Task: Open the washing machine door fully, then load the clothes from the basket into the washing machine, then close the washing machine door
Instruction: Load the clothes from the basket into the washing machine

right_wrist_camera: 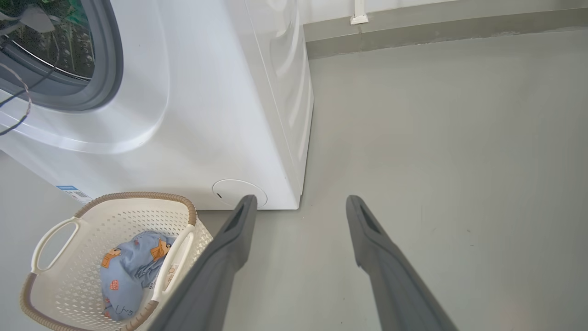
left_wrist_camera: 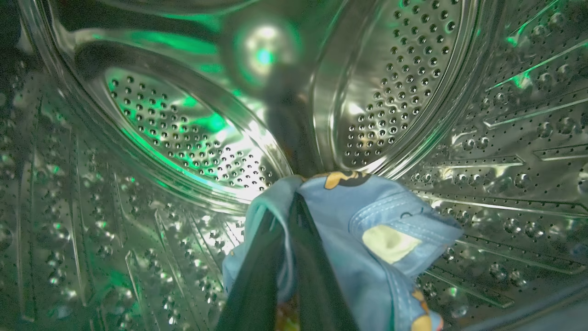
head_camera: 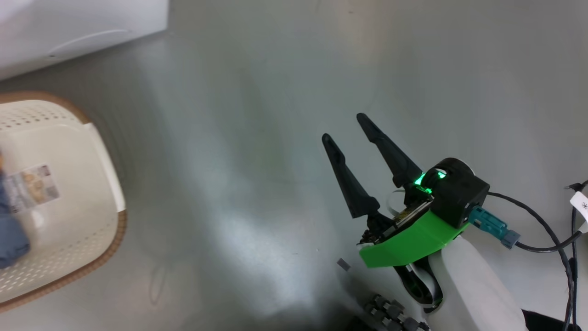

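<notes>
Two light-blue bundles of the clothes are accounted for. The drum bundle (left_wrist_camera: 381,230) is clamped by the left gripper (left_wrist_camera: 294,202): its dark fingers are pressed together, a strip of fabric is caught between them, and the rest of the cloth is draped over and to the right of them, with orange-brown print and a pale patch showing. That gripper and its load are located inside the steel drum (left_wrist_camera: 183,138) of the washing machine (right_wrist_camera: 220,115), with perforated wall on every side and green light reflected off the metal. Whether the cloth is touching the drum wall cannot be told. The basket bundle (right_wrist_camera: 133,271) is seen crumpled on the bottom of the basket (right_wrist_camera: 138,195), close to one of its side handles. The basket is set on the grey floor (right_wrist_camera: 436,138) just in front of the machine's white front panel, below the grey-blue gasket (right_wrist_camera: 108,59) of the opening and, in the right wrist view, to the left of the round filter cover (right_wrist_camera: 239,192). A paper label (head_camera: 32,187) is visible on the basket bottom, beside blue cloth at the head view's left edge. The right gripper (head_camera: 343,126) is open with nothing between its fingers, which are spread wide above bare floor, well apart from the basket in the head view. A white corner of the machine is caught at the head view's top left.
</notes>
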You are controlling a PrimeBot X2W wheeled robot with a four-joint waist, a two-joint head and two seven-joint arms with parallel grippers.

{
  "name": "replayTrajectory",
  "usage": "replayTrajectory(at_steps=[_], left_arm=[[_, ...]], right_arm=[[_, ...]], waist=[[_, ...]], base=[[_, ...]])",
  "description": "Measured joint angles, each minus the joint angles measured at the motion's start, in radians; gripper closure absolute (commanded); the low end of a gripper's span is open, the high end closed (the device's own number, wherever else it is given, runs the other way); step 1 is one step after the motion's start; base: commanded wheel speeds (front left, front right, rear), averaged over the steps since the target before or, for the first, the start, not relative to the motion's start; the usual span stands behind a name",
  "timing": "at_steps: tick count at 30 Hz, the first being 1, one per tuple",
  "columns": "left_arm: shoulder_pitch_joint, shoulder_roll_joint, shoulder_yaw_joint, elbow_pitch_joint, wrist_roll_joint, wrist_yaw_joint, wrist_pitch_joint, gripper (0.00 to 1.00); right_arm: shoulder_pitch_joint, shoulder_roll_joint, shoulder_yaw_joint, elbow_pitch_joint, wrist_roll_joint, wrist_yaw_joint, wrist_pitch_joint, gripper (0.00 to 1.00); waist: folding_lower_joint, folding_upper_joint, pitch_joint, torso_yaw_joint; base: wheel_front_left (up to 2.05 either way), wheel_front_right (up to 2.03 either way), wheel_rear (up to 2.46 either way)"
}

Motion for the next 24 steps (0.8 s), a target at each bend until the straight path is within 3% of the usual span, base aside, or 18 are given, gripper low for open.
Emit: replayTrajectory(at_steps=[4, 8, 13, 19, 20, 22, 24], left_arm=[[-0.076, 0.012, 0.001, 0.048, 0.032, 0.001, -0.141, 1.00], [-0.126, 0.010, 0.030, 0.110, 0.027, 0.011, -0.214, 1.00], [-0.147, -0.001, 0.025, 0.193, 0.019, 0.006, -0.232, 1.00], [-0.187, -0.011, 0.009, 0.262, 0.018, -0.030, -0.254, 1.00], [-0.195, -0.012, 0.007, 0.272, 0.018, -0.038, -0.262, 0.81], [-0.207, -0.012, 0.002, 0.292, 0.018, -0.048, -0.276, 0.02], [-0.216, -0.014, -0.002, 0.308, 0.018, -0.058, -0.297, 0.00]], right_arm=[[-0.001, 0.001, 0.019, -0.008, 0.018, 0.000, 0.000, 0.00], [-0.010, 0.002, 0.028, -0.008, 0.029, 0.000, 0.000, 0.00], [-0.015, 0.003, 0.029, -0.009, 0.042, 0.000, 0.000, 0.00], [-0.015, 0.004, 0.032, -0.009, 0.043, 0.000, 0.000, 0.00], [-0.015, 0.004, 0.032, -0.009, 0.043, 0.000, 0.000, 0.00], [-0.016, 0.004, 0.031, -0.008, 0.043, 0.000, 0.000, 0.00], [-0.016, 0.004, 0.030, -0.008, 0.042, 0.000, 0.000, 0.00]], waist=[[0.0000, 0.0000, 0.025, -0.034], [0.0000, 0.0000, 0.044, -0.061], [0.0000, 0.0000, 0.067, -0.079], [0.0000, 0.0000, 0.078, -0.074], [0.0000, 0.0000, 0.078, -0.072], [0.0000, 0.0000, 0.077, -0.067], [0.0000, 0.0000, 0.075, -0.061]], base=[[0.00, 0.00, 0.00], [0.00, 0.00, 0.00], [0.00, 0.00, 0.00], [0.00, 0.00, 0.00], [0.00, 0.00, 0.00], [0.00, 0.00, 0.00], [0.00, 0.00, 0.00]])
